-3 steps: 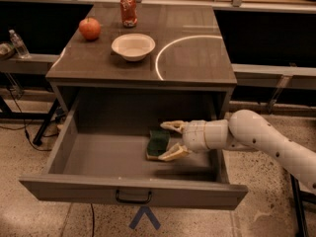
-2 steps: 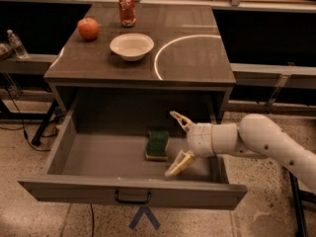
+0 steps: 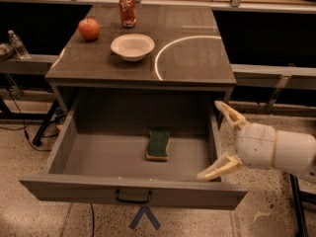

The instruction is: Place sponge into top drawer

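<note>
Sponge [image 3: 158, 144] is lying flat on the floor of the top drawer [image 3: 63, 141] now, green side up, a bit right of center, and nothing is touching it anymore. A second ago your gripper [image 3: 210, 140] was open right beside it down inside. Now it's sitting by the drawer's right wall, pulled back and up, with both fingers [image 3: 228, 115] splayed wide and nothing between them. So I'd say you're looking at a finished drop: the placing part is basically done and you're just clearing out. The arm is reaching in from the lower right, wrist roughly level, fingers pointing left toward the drawer. The drawer is sitting pulled well out, so watch that right wall while you're backing away.
</note>
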Motion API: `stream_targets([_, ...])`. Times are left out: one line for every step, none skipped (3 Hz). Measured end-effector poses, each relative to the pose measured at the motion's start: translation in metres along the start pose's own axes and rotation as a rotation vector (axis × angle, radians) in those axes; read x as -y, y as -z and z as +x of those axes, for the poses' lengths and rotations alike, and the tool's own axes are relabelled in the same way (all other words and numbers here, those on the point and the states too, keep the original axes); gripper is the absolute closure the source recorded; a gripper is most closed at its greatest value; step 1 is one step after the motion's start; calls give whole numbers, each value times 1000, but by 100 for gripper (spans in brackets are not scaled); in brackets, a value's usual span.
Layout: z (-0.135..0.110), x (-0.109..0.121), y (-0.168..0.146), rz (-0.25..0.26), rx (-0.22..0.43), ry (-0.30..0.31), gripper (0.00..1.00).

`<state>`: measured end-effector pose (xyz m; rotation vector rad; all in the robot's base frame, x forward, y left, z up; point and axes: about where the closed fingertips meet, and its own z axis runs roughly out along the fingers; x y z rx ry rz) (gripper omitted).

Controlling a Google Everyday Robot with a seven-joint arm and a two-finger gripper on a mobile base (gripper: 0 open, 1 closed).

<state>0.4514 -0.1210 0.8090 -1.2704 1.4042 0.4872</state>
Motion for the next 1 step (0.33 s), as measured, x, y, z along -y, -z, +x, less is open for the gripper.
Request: stream_targets([5, -1, -3, -4, -6, 1, 0])
